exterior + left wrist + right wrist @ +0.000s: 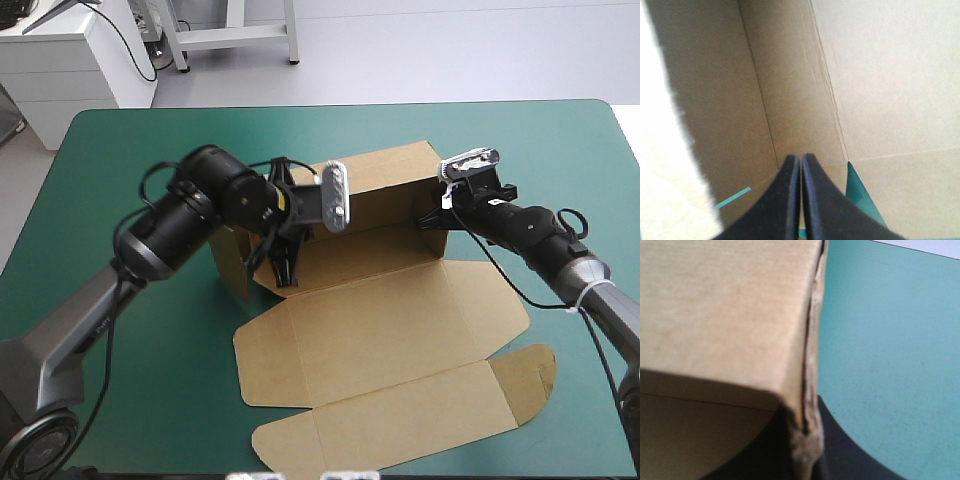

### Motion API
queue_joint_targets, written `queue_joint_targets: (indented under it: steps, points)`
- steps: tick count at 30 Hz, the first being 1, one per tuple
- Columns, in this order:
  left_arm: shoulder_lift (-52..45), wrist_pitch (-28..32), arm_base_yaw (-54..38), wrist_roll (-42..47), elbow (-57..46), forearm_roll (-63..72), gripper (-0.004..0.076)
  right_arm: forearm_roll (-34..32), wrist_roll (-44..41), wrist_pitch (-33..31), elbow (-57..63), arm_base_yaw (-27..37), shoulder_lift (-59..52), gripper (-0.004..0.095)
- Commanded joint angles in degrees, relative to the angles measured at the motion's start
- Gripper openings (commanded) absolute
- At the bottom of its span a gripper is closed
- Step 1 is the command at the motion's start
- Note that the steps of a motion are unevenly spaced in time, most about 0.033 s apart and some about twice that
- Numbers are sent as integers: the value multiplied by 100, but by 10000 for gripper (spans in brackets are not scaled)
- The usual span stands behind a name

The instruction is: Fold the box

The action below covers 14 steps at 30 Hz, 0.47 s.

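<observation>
Teal-green cover point(120, 380) shows all round the brown box point(400, 320), which sits mid-table with its long axis running left to right. Its back wall point(385, 180) and left end wall point(232, 262) stand up, and its lid point(400, 420) lies flat toward the near edge. Your left gripper point(285, 268) is above the tray at its left end. In its wrist view the black fingers meet in one point point(800, 165) with no board between them, aimed into the corner where brown panels point(890, 75) join. Your right gripper point(432, 215) is at the opposite end, and its wrist view shows it pinched on the upright edge of the right end wall point(807, 390), one finger either side of the board. So each arm is already at its own end of the long axis. My judgement is that the next tuck turns on the left end, which lies near the left gripper. Watch that the pinched edge, which looks crushed, doesn't tear.
</observation>
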<state>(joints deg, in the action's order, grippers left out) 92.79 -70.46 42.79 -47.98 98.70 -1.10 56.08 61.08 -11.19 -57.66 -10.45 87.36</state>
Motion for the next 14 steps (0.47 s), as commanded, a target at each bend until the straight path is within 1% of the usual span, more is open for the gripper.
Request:
queue_joint_targets:
  steps: [1, 5, 8, 14]
  points:
    - [-328, -341, -789, -156, 616, 1039, -8, -260, -255, 65, -152, 51, -159, -19]
    - [-349, -341, -2021, -134, 695, 1717, -8, -317, -366, -12, -152, 51, -159, -19]
    - [-349, -341, -3017, 72, 587, 2172, -8, -343, -438, -40, -152, 51, -159, -19]
    - [-349, -257, -4687, 144, 236, 3221, -8, -934, -892, -82, -152, 51, -159, -19]
